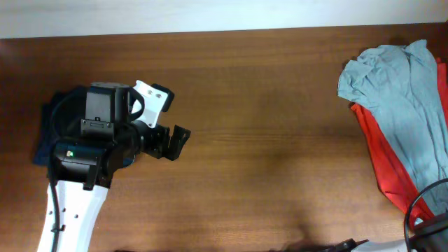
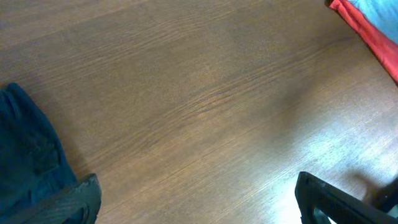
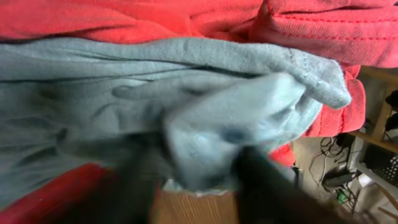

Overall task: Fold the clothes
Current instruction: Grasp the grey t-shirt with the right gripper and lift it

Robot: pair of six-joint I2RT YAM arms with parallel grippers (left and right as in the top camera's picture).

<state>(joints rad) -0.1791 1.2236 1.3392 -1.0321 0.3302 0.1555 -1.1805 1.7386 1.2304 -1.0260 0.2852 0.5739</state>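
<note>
Grey garment fills your right wrist view, bunched up right against the lens, with a fold of it sitting between the two dark, blurred fingers of the right gripper. You cannot tell from this view whether those jaws have closed on the fold or merely straddle it. Red garment shows above and below the grey.

From overhead you get what the wrist view cannot give: the grey garment lies at the right end of the table, draped over the red garment. Its long axis runs from the far edge toward the near edge, leaning slightly right. The red one pokes out along its left side on much the same line.

Your left gripper is at the left end, well apart from that pile, pointing right. Its wrist view shows the jaws spread wide over bare wood, holding nothing. A dark blue garment lies just beside the left finger; overhead it is mostly hidden under the arm.
</note>
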